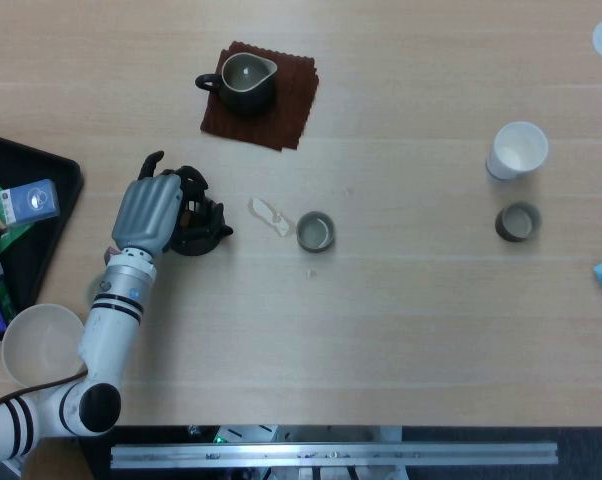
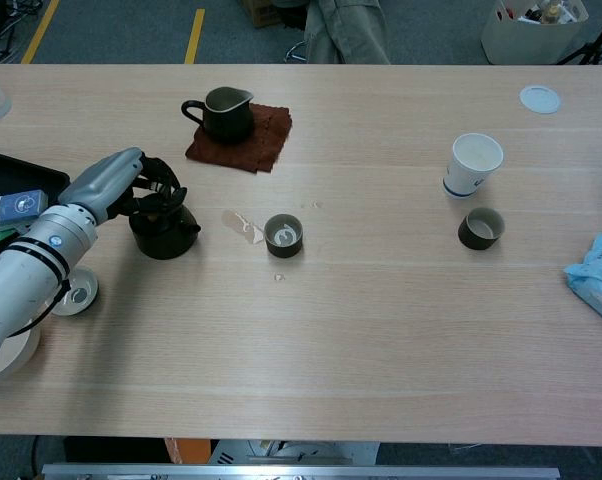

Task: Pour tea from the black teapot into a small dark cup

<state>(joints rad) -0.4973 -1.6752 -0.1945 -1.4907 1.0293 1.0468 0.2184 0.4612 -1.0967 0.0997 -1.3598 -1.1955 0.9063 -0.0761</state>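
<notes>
My left hand (image 1: 149, 207) has a smooth grey shell on its back and black fingers (image 2: 159, 170) that curl over the top of the black teapot (image 1: 199, 222), a squat, round-bodied matte pot standing upright on the pale wood-grain table (image 1: 401, 330); whether the fingers actually clasp its handle I cannot tell from either view. The short spout points away from my palm toward a small dark cup (image 1: 315, 231), a low cylinder with a greyish inside that stands well beyond the fingertips. Between pot and cup a pale, irregular wet smear (image 1: 269, 216) lies on the wood. Farther off beyond the fingers, a dark glazed pitcher (image 1: 243, 82) with a loop handle sits on a ribbed brown-red cloth mat (image 1: 281, 105). Far across the table stand a white paper cup (image 1: 516, 150) and, just beside it, a second small dark cup (image 1: 517, 221). Behind my wrist sit a cream bowl (image 1: 41, 344) and a black tray (image 1: 43, 170) holding packets. My right hand is out of sight.
</notes>
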